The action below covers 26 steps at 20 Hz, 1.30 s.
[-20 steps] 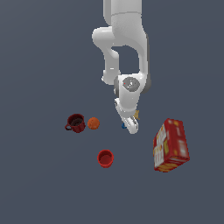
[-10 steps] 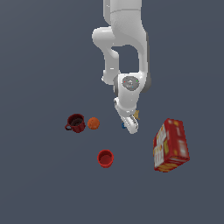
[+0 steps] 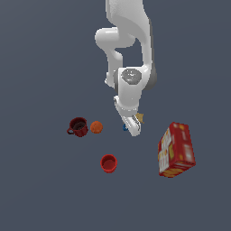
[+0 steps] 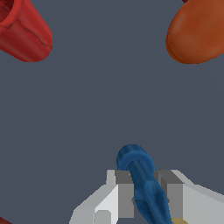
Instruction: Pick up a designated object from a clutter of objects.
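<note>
Exterior view shows the white arm reaching down from the top edge, its upper links cut off there, wrist bent low over the grey floor with the gripper [image 3: 131, 127] angled toward the exterior view's right; the fingers hide most of what lies under them, so only a speck of the tiny blue piece [image 3: 125, 127] peeks out beside them, and a sliver of the small tan block [image 3: 140, 118] shows behind the hand. Wrist view is clearer — the tiny blue piece [image 4: 142, 183] sits between the two pale fingers [image 4: 120, 199], which stand close against its sides (whether they truly press it cannot be told); its lower end is cut off by the frame edge. The orange ball [image 3: 96, 127] and dark red mug [image 3: 78, 127] lie to the exterior view's left of the gripper, just beside each other; the red cup [image 3: 108, 163] is nearer the camera; the big red box [image 3: 176, 150] stands tilted, well apart on the right.
</note>
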Motion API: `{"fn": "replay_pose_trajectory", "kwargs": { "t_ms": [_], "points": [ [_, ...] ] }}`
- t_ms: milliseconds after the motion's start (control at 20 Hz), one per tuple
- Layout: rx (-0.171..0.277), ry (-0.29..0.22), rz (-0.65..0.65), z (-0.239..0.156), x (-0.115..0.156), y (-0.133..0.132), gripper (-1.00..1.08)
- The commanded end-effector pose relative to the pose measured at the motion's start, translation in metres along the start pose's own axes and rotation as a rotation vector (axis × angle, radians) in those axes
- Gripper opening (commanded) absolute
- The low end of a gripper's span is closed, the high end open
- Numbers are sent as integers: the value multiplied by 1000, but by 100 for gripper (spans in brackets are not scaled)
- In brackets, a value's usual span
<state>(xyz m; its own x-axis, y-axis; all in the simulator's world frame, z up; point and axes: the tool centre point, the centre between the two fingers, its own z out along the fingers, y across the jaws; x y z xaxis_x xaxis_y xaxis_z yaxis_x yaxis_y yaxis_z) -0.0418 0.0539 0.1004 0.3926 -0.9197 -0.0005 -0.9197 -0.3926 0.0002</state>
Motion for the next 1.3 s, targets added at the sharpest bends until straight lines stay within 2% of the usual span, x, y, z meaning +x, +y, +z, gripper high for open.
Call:
{"fn": "replay_pose_trajectory", "kwargs": {
  "t_ms": [0, 950, 1250],
  "points": [
    [1, 0, 0, -20, 9, -3, -100],
    [1, 0, 0, -195, 93, -38, -100],
    [0, 0, 0, -237, 114, -48, -100]
  ]
}}
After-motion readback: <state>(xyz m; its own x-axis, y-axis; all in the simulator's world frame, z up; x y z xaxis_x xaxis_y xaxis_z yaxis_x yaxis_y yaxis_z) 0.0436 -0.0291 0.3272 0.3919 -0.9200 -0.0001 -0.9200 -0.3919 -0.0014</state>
